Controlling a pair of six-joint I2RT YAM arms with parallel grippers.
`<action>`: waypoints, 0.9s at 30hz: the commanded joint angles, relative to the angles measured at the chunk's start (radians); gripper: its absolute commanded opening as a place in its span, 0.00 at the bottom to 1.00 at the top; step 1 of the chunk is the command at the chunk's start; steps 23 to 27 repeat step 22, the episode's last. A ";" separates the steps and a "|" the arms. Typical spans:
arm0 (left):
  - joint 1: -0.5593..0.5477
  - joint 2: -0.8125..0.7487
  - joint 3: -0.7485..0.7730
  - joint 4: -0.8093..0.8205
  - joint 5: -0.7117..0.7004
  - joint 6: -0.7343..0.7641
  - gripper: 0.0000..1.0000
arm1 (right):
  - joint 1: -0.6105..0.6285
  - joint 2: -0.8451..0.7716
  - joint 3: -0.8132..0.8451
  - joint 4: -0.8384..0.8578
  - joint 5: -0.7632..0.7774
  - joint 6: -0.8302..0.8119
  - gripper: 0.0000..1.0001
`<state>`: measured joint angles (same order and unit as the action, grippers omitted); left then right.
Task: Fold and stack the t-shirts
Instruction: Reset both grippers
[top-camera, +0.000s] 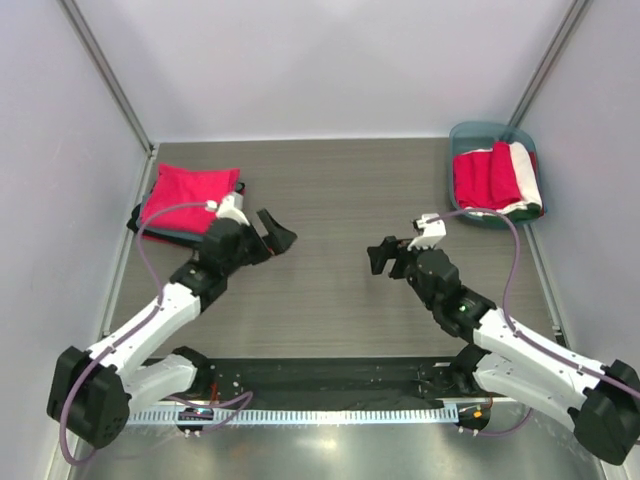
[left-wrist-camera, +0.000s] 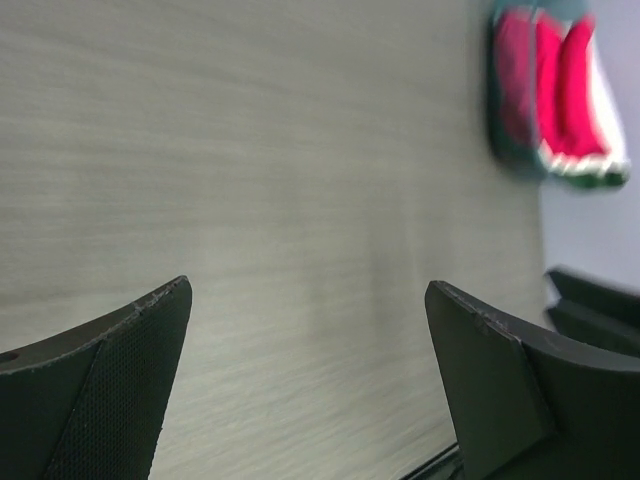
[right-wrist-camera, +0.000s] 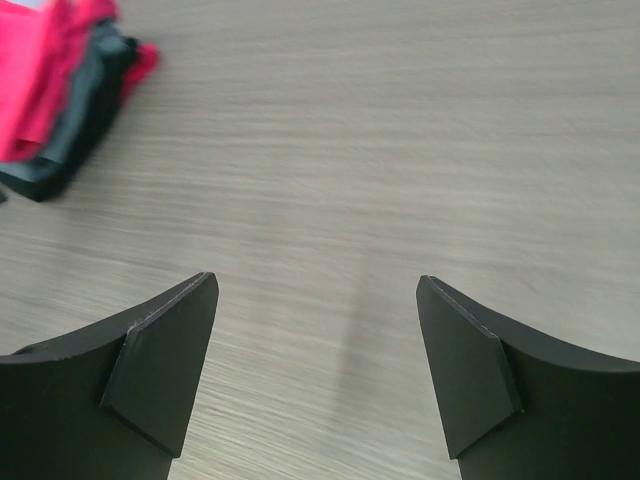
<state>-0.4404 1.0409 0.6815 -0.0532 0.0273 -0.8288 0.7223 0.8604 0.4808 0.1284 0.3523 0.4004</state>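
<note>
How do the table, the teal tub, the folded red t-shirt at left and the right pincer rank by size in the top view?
Largest, the table.
Then the teal tub and the folded red t-shirt, too alike to rank.
Smallest, the right pincer.

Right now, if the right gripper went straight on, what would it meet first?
Probably bare table: the right gripper, open, aims at plain wood grain, and the stacked t-shirts lie well aside of that line.

Folded crimson shirt (top-camera: 190, 195) lies atop slate shirt (top-camera: 136, 216); red-white shirts (top-camera: 497, 180) fill tub (top-camera: 470, 128).
</note>
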 joint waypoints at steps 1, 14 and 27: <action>-0.099 -0.019 -0.101 0.243 -0.141 0.081 1.00 | -0.004 -0.085 -0.103 0.045 0.122 -0.029 0.87; -0.142 0.107 -0.195 0.421 -0.052 0.233 0.99 | -0.004 -0.035 -0.202 0.152 0.106 -0.012 0.86; -0.142 0.094 -0.194 0.406 -0.073 0.253 1.00 | -0.004 -0.078 -0.228 0.172 0.076 -0.009 0.84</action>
